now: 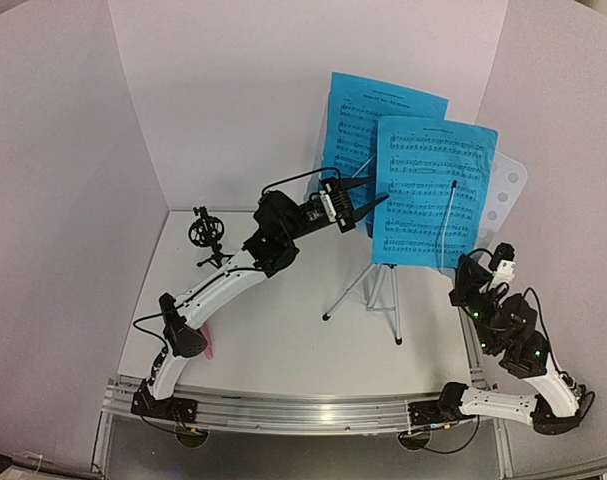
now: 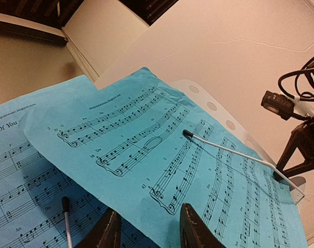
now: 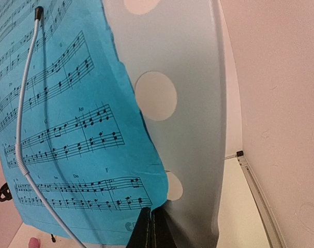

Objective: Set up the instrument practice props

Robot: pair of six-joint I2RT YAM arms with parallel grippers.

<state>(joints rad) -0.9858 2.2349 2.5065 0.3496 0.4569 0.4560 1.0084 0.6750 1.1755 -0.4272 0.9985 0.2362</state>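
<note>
Sheet-music placement is judged the step in hand. The mic mount (image 1: 206,232) stands bare at left, and the pink microphone (image 1: 209,345) lies on the white table (image 1: 283,340) under the left arm. The left gripper (image 2: 149,230) is spread wide and empty by the pages (image 1: 348,120) on the music stand (image 1: 378,290). The right gripper (image 3: 149,219) seems closed on the front page (image 1: 428,190) at its lower corner. Next, the microphone must be fetched. Pale panels (image 1: 233,90) enclose the space.

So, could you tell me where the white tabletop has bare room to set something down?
The widest bare patch is the tabletop's near middle, bordered by the left arm, the silver tripod music stand's legs and the near rail. Crowded: the back left by the small black tripod mic mount, and the right edge between stand and right arm.
</note>
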